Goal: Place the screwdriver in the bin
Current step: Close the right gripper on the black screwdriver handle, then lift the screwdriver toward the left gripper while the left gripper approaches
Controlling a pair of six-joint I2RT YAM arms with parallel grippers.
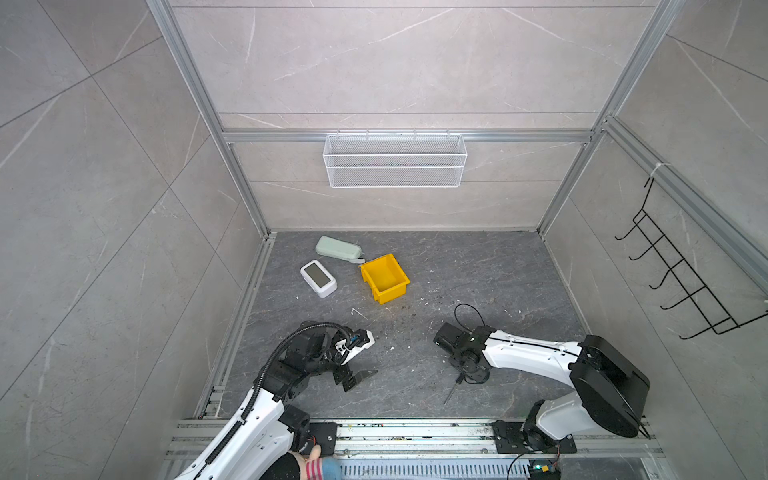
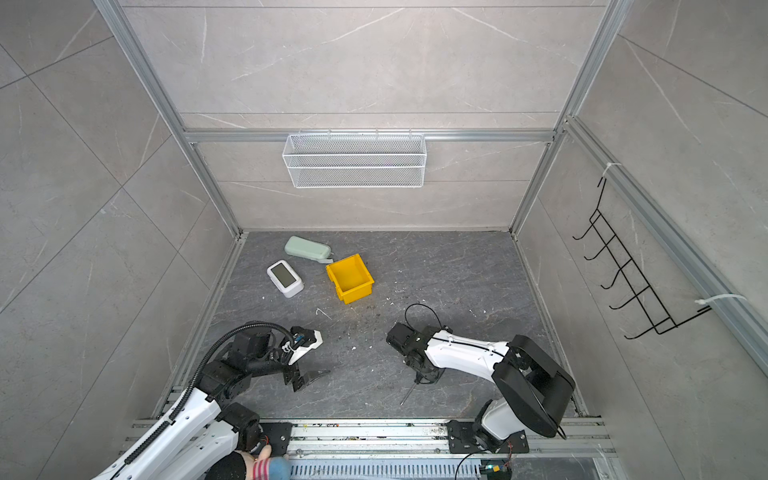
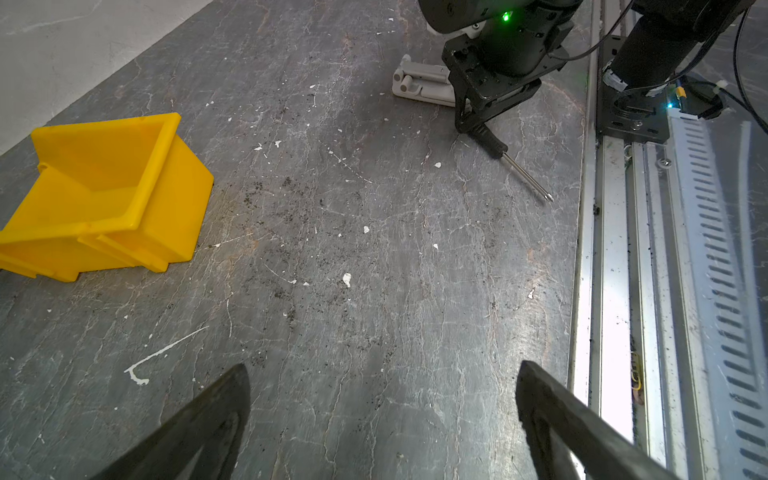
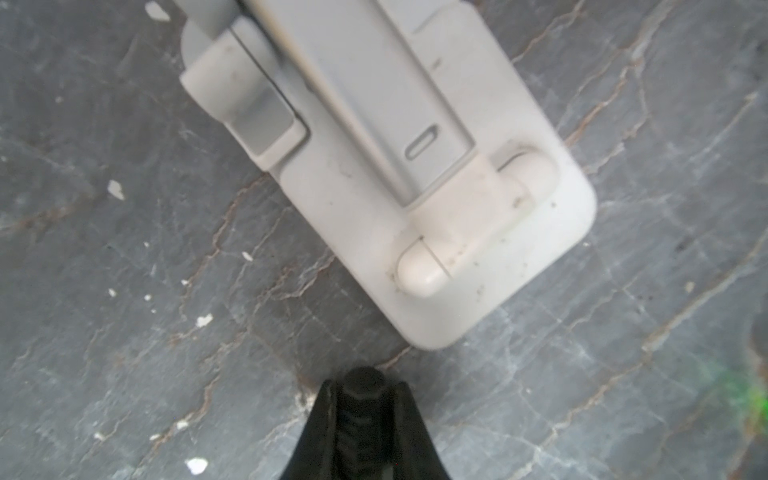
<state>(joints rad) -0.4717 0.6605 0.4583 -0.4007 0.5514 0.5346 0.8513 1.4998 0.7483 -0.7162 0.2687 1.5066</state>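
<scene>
Sitting at the back left of the dark stone floor (image 1: pixel 478 270) are a pale green case (image 1: pixel 338 248), a white clock (image 1: pixel 318 278) with a grey screen, and the yellow bin (image 1: pixel 384 277). The case is just beside the bin's rear corner and the clock is near its left side. A white wire basket (image 1: pixel 395 160) hangs on the back wall and a black hook rack (image 1: pixel 681 270) on the right wall. A white folding stand (image 4: pixel 395 166) lies flat just past the right gripper (image 1: pixel 460 377), on the side away from the front rail. Pale flecks and dark grit dot the floor between that gripper and the bin, which are well apart. The right arm reaches in low from the front right corner with its wrist bent down. Its jaws are clenched on the screwdriver (image 3: pixel 511 160) by the handle. The left arm is folded near the front left, and the left gripper (image 3: pixel 384 374) hovers over bare floor with its jaws spread wide. The screwdriver is small, with a ribbed black handle and a thin silver shaft. The shaft slopes down toward the front rail, its tip at or just above the floor.
</scene>
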